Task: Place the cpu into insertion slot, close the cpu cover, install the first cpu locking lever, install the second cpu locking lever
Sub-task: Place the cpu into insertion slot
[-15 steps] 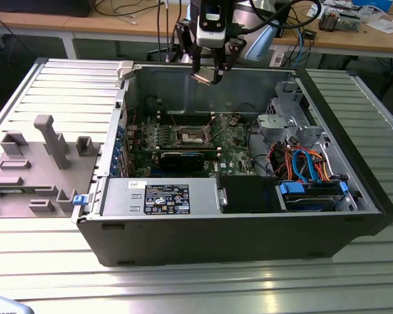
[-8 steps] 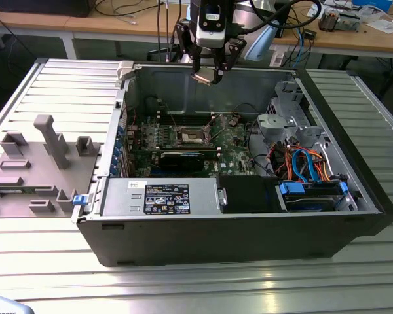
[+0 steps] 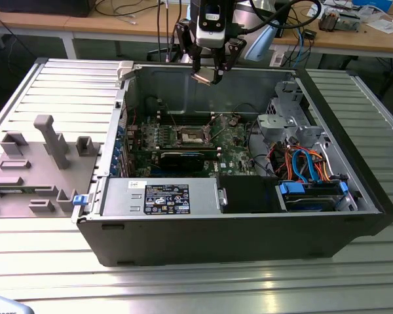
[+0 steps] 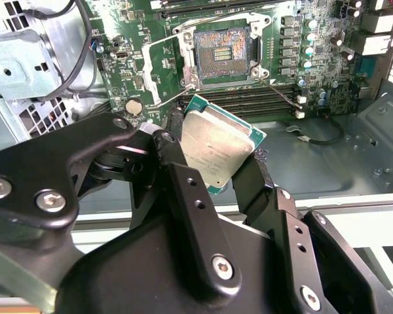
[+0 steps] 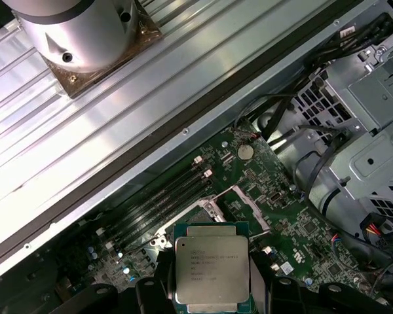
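Observation:
My gripper (image 3: 207, 73) hangs above the open computer case, over its back wall, shut on the cpu (image 3: 202, 77). In both wrist views the cpu (image 4: 216, 147) (image 5: 213, 268) shows its silver-grey top, pinched at two opposite edges by the black fingers (image 4: 175, 154). Below it on the green motherboard (image 4: 295, 19) lies the insertion slot (image 4: 221, 53), dark, square and uncovered. The cpu cover (image 4: 154, 75) is swung open to one side of the slot. The slot (image 3: 191, 135) sits mid-board in the exterior view, well below the gripper.
The case wall (image 3: 183, 85) stands just beneath the gripper. A metal drive cage (image 3: 281, 118) with blue and orange cables (image 3: 304, 167) fills the exterior view's right. A labelled power supply (image 3: 160, 196) lies in front. A grey fixture (image 3: 42, 157) stands at the exterior view's left.

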`<state>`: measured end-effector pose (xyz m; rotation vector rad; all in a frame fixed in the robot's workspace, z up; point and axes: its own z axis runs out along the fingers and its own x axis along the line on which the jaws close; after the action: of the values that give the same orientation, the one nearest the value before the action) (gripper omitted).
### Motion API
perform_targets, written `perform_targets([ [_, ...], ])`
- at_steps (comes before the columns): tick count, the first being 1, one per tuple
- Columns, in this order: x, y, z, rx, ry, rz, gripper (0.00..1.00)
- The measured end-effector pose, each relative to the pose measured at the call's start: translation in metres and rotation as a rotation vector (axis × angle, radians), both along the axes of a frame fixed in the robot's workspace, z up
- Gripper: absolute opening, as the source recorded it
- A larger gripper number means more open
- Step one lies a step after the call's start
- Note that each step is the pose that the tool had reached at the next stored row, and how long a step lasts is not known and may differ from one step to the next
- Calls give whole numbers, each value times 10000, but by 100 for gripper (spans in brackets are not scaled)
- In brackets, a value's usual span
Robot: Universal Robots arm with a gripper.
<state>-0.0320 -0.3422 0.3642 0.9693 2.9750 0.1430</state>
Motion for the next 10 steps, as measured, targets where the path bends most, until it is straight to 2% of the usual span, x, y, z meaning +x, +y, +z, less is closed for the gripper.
perform_targets([
  [10,0,0,0,0,0,-41,55],
])
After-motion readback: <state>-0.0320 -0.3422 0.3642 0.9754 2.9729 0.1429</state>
